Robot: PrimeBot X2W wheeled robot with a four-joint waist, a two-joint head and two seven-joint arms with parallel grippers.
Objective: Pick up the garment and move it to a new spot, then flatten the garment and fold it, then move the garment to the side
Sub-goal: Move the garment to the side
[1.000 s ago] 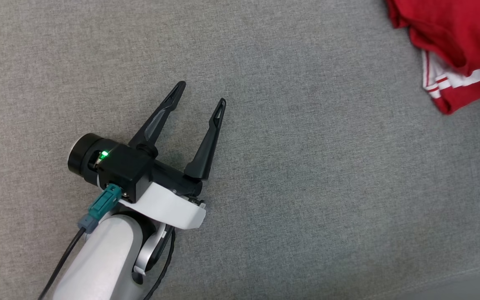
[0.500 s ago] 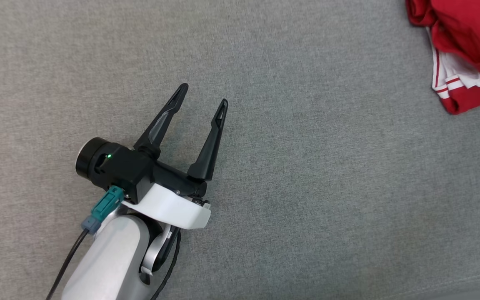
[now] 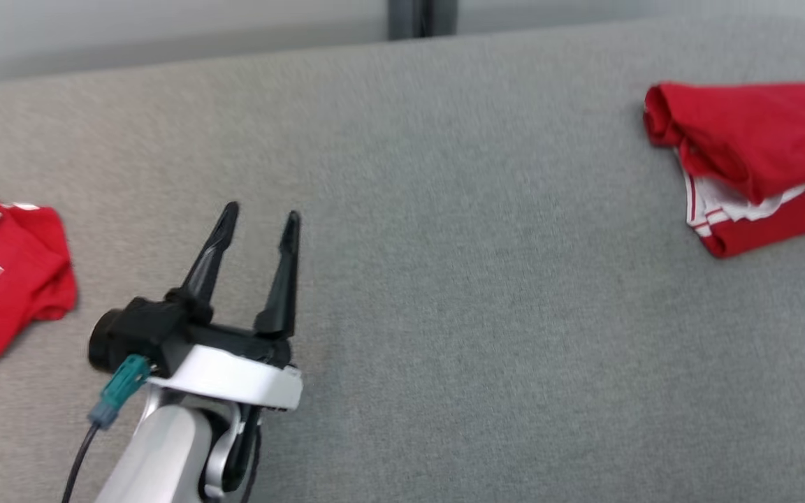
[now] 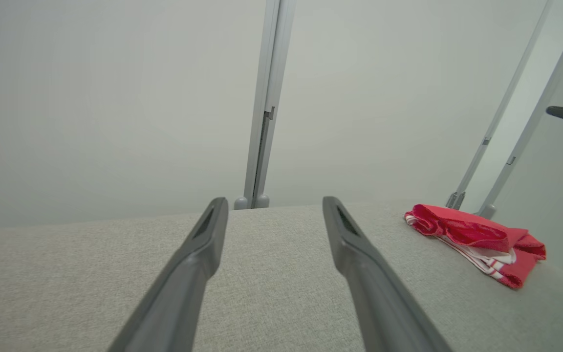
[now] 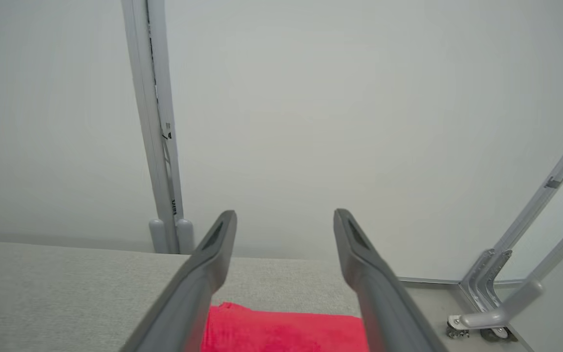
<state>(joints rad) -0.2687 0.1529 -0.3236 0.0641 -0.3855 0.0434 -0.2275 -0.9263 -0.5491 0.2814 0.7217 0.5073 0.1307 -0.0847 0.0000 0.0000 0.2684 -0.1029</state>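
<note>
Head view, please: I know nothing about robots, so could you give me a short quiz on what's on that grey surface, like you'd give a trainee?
1. True or false: the left gripper is clamped on cloth.
2. Where does the folded red garment lie? A) at the far right of the grey surface; B) between the left gripper's fingers; C) hanging off the near edge.
3. How many red garments lie on the surface?

Key:
1. False: its jaws stand open with nothing between them.
2. A.
3. Two: the folded one and a crumpled red garment at the far left.
</note>
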